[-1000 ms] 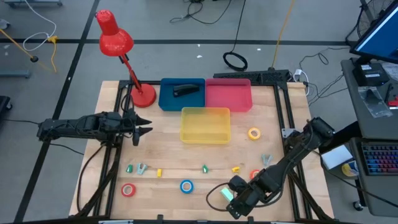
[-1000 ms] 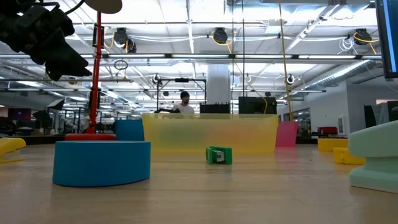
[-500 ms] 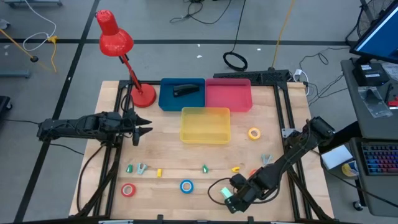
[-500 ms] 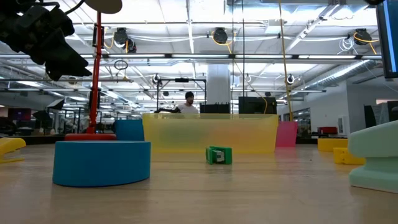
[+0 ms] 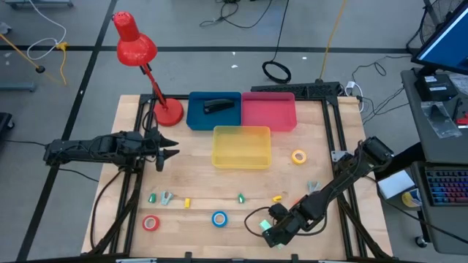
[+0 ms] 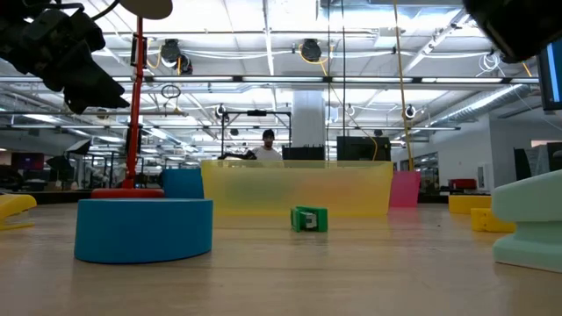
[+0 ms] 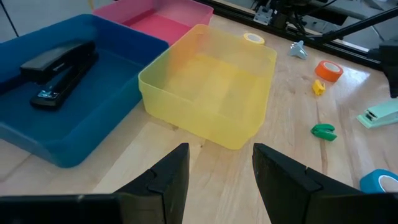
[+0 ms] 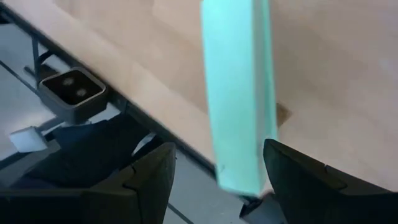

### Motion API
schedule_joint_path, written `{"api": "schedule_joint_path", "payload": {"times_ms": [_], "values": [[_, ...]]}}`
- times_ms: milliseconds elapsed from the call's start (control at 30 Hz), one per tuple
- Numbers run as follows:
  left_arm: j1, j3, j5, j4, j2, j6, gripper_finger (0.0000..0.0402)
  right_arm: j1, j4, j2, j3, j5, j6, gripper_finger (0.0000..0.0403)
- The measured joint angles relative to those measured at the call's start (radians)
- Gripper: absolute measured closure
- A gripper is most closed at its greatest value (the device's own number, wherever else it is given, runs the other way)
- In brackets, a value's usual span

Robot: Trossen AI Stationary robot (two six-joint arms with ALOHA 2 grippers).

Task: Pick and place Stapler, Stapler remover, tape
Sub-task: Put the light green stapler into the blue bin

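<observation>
A mint-green stapler (image 5: 268, 233) lies flat at the table's near edge; it also shows in the low view (image 6: 529, 219). My right gripper (image 5: 276, 228) hovers over it, open, one finger on each side of the stapler (image 8: 239, 99). My left gripper (image 5: 167, 152) waits open at the table's left, facing the bins (image 7: 221, 174). A black stapler (image 5: 216, 107) lies in the blue bin. Red (image 5: 151, 223), blue (image 5: 219, 218) and yellow (image 5: 299, 156) tape rolls lie flat on the wood. The orange roll (image 7: 328, 70) sits beside my right arm. Small green staple removers (image 5: 167, 196) (image 5: 240, 197) rest nearby. My right gripper comes at the mint stapler from above, slanting toward the near edge, with its fingers (image 8: 298, 180) lying across the long body (image 8: 249, 155). The stapler lies flat on the table. Whether a finger touches it, I cannot tell.
The blue bin (image 5: 194, 120), pink bin (image 5: 268, 111) and yellow bin (image 5: 241, 150) stand at the far middle. A red desk lamp (image 5: 168, 113) stands far left. The table's near edge (image 8: 155, 118) runs just past the mint stapler. A person shows far off in the room.
My right gripper has come down, closer over the mint stapler, and now shows in the low view's upper right corner. The stapler has stayed put.
</observation>
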Motion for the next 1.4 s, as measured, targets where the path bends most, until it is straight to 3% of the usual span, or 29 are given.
{"api": "schedule_joint_path", "payload": {"times_ms": [567,1233,1400], "values": [[0.000,0.000,-0.047,0.001,0.000,0.002,0.0227,0.001,0.197,0.000,-0.135,-0.004,0.005,0.0165],[0.000,0.000,-0.049,0.001,0.000,-0.003,0.0227,0.026,0.815,0.000,-0.397,-0.004,-0.022,0.0165],[0.000,0.000,-0.056,0.006,0.000,-0.005,0.0227,0.028,0.866,0.000,-0.419,-0.004,-0.022,0.0165]]}}
